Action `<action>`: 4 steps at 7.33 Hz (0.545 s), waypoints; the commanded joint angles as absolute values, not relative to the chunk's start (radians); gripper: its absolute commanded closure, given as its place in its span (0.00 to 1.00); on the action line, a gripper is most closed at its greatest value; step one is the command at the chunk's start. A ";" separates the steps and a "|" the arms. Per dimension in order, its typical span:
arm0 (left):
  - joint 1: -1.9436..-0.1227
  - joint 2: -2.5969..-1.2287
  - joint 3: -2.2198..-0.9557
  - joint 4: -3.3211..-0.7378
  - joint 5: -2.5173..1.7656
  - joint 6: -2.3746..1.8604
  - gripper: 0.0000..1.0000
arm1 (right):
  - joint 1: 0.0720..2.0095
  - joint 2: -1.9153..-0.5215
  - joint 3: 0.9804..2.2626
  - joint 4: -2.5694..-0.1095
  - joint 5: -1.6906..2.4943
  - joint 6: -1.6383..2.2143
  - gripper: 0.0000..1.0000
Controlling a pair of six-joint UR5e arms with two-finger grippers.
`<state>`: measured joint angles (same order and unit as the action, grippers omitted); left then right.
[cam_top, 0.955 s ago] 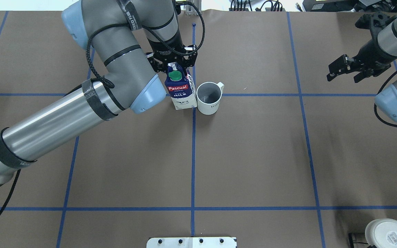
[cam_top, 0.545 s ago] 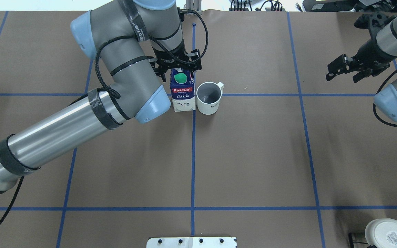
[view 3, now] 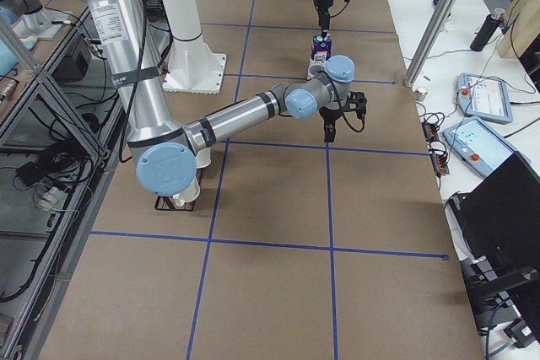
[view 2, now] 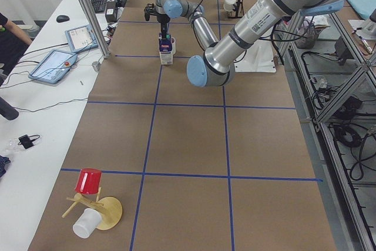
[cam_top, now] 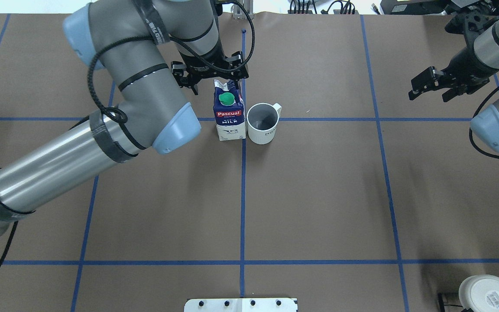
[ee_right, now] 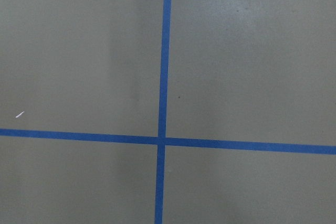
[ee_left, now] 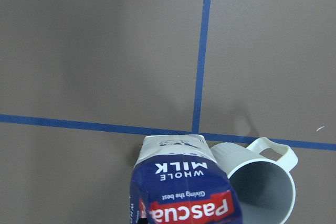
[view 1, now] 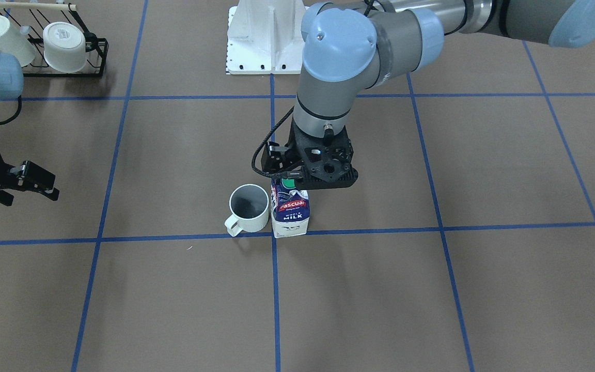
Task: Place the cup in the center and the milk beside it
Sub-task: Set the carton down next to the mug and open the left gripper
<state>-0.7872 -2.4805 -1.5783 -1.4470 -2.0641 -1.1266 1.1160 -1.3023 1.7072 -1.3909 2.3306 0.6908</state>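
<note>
The milk [cam_top: 229, 117] stands upright just left of the center [ee_left: 195, 131], the crossing of blue tape lines. The cup [cam_top: 263, 123], white with a dark grey inside, stands just right of that crossing, close beside the carton, its handle pointing to the far right. My left gripper [cam_top: 214, 79] is open, above and slightly behind the carton's top, not holding it. Its wrist view shows the carton [ee_left: 178, 192] and cup [ee_left: 257, 187] from above, with no fingers in view. My right gripper [cam_top: 430, 90] is open and empty, far off to the right.
A black rack [view 1: 96, 57] with white cups stands near the robot's base, next to the white base plate [view 1: 271, 46]. A white handleless cup [cam_top: 487, 294] shows at the overhead view's bottom right. A wooden stand with a red cup [view 2: 89, 180] is at the table's left end.
The carton went from tilted in my left gripper to standing upright. The left gripper let go and rose. The right arm barely moved.
</note>
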 commanded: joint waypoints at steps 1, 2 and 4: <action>-0.891 -2.220 -1.869 -1.378 -2.072 -0.941 0.02 | 1.135 -1.337 1.703 -1.338 2.327 0.686 0.00; -0.931 -2.071 -1.949 -1.381 -2.103 -0.892 0.02 | 1.166 -1.339 1.701 -1.333 2.319 0.671 0.00; -1.062 -1.810 -2.009 -1.393 -2.106 -0.760 0.02 | 1.233 -1.367 1.627 -1.333 2.312 0.660 0.00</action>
